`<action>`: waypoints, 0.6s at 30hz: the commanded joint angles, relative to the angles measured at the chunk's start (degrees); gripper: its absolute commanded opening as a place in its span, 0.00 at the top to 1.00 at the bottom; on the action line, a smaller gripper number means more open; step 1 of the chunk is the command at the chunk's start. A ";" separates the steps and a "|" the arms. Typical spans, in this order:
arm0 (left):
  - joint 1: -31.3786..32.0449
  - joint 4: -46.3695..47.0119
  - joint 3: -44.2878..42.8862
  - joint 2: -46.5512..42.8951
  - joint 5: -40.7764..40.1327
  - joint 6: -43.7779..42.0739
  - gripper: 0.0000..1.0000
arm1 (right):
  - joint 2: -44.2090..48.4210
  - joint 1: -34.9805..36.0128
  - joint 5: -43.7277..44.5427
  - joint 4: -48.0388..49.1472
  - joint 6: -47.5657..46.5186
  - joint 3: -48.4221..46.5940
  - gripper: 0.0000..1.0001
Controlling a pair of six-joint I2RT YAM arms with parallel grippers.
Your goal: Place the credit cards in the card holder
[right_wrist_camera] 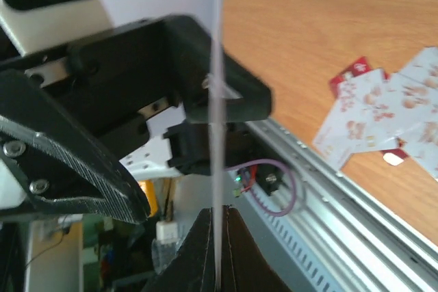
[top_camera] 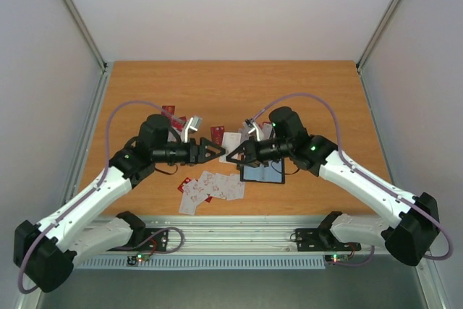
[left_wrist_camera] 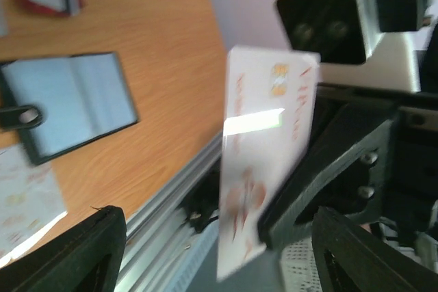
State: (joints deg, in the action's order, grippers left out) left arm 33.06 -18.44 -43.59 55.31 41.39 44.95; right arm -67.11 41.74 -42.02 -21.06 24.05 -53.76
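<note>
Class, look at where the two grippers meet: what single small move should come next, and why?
Probably the left gripper should close on the white card. Its jaws stand open on either side of the card, while the right gripper pinches it shut. Closing would let the right arm release the card to the left one.

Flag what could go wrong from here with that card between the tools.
1. The right tool pinches the white card near one edge only; it could pivot or slip.
2. The left tool is open astride the card; closing crooked may knock it.
3. The card holder lies open and unheld; inserting could shove it.
</note>
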 commanded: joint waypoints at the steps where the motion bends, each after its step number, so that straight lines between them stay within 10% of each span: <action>1: -0.71 20.45 -3.39 2.21 8.40 9.67 0.25 | 0.14 -0.53 -9.03 -2.94 -3.11 -5.27 0.99; 18: -1.20 34.03 -4.79 2.88 5.67 18.82 0.79 | -1.50 -4.95 -18.08 -2.19 -3.80 -13.19 0.99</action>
State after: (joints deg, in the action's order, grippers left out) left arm 32.18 10.04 -47.03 59.40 46.89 63.00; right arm -69.12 37.47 -55.94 -23.66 20.47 -65.25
